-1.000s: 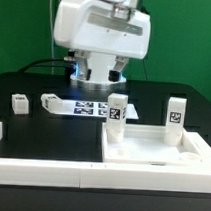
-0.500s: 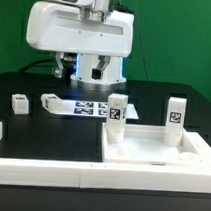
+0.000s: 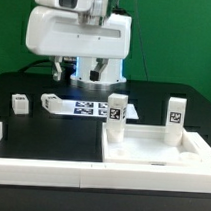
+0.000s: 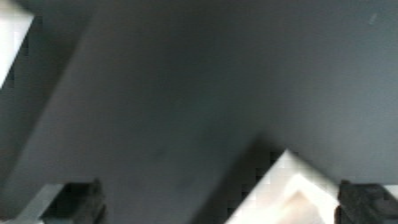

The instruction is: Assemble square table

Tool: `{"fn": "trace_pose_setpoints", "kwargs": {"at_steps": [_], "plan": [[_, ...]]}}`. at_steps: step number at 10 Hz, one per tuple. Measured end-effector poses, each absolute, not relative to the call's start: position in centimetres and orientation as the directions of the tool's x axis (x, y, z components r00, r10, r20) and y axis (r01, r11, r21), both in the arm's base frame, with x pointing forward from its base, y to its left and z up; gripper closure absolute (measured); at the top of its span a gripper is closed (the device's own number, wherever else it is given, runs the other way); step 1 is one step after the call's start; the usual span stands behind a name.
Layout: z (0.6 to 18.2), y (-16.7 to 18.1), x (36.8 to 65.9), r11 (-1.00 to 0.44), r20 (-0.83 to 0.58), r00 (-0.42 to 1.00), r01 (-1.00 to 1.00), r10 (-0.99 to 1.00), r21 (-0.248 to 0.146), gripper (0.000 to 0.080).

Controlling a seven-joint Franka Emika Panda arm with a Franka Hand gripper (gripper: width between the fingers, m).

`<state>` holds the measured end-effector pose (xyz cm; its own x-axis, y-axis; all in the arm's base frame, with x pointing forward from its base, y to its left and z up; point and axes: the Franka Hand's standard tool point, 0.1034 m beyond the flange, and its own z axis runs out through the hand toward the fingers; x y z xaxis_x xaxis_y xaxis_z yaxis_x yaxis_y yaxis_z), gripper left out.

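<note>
Wrist view: we see the tool [image 4: 217, 198] open, empty; only the exterior view shows two legs [image 3: 116, 110] upright in the table top [image 3: 151, 158].

No readable words, numbers or brands anywhere, only black-and-white coded tags [image 3: 116, 114] (patterns, not letters): one on an upright leg [image 3: 116, 102], one on a second leg [image 3: 177, 105], several on the marker board [image 3: 89, 109].

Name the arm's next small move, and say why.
Probably lower the tool, which is open and empty, toward the loose leg lying beside the marker board. Two upright legs stand on the top. This loose leg looks nearest the arm, and another lies farther to the exterior view's left.
</note>
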<state>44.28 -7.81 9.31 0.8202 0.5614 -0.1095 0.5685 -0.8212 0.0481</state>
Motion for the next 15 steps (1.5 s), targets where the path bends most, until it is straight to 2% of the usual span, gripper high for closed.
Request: {"fn": "trace_pose_setpoints", "kwargs": {"at_steps": [1, 2, 3, 4, 7, 9, 10, 13, 15], "plan": [[7.8, -8.4, 41.9, -0.813, -0.164, 0.805, 0.581, 0.570, 0.025, 0.0150], [6.3, -8.8, 40.7, -0.812, -0.215, 0.795, 0.583, 0.568, 0.009, 0.0150], [5.6, -8.5, 40.3, -0.815, -0.264, 0.788, 0.579, 0.556, 0.011, 0.0150], [5.8, -8.0, 40.2, -0.817, -0.327, 0.770, 0.576, 0.548, -0.011, 0.0150], [5.4, -7.3, 40.0, -0.822, -0.478, 0.711, 0.569, 0.516, -0.041, 0.0150], [3.8, -8.5, 36.9, -0.837, -0.585, 0.660, 0.544, 0.472, -0.062, 0.0150], [3.9, -9.0, 35.4, -0.843, -0.644, 0.623, 0.534, 0.444, -0.065, 0.0150], [3.5, -8.9, 35.1, -0.841, -0.725, 0.545, 0.534, 0.421, -0.087, 0.0150], [3.3, -9.0, 35.0, -0.840, -0.725, 0.544, 0.535, 0.423, -0.089, 0.0150]]}}
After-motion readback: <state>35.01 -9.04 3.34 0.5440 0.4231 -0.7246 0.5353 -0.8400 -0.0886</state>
